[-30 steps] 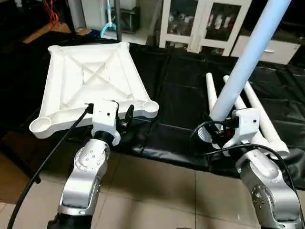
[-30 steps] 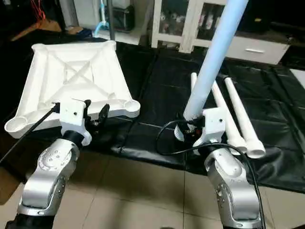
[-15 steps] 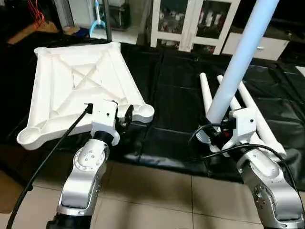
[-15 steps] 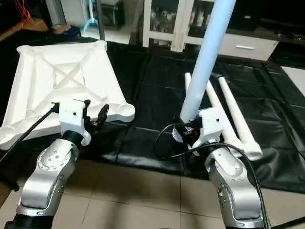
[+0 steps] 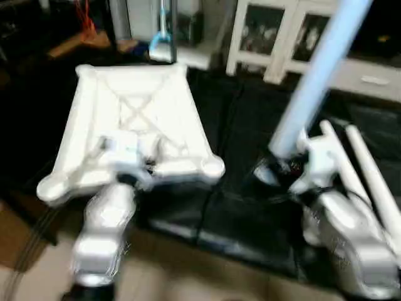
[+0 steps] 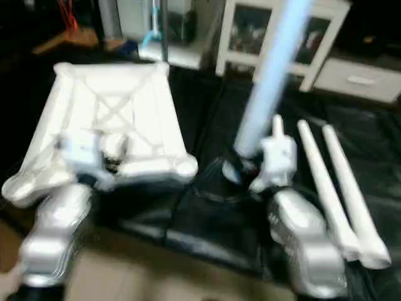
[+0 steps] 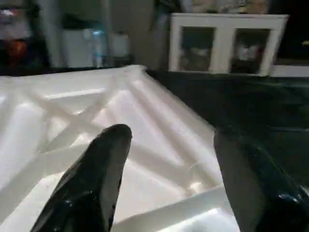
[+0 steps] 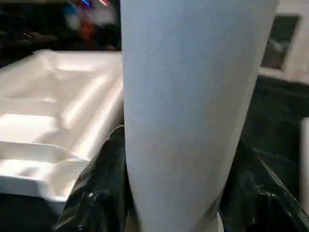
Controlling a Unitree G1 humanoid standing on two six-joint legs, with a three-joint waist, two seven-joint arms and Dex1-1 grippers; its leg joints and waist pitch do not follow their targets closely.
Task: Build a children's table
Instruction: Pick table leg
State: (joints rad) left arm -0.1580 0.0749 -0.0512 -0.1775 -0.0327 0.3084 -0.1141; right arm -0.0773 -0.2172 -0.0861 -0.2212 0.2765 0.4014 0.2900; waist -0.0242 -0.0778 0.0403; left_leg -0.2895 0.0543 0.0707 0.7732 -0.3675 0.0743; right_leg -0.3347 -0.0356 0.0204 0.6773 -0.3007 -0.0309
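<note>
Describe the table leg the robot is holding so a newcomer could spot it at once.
Start at the black-covered work surface, with the upturned white tabletop on its left side. On the right side, the right gripper clamps one white leg near its base. Unlike the three legs lying flat beside it, this one rises steeply.

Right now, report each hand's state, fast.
Left hand: open, holding nothing, over the tabletop.
Right hand: closed on a table leg.

Tabletop (image 5: 135,125) left on work surface (image 5: 244,125); three legs (image 6: 341,188) lying right
</note>
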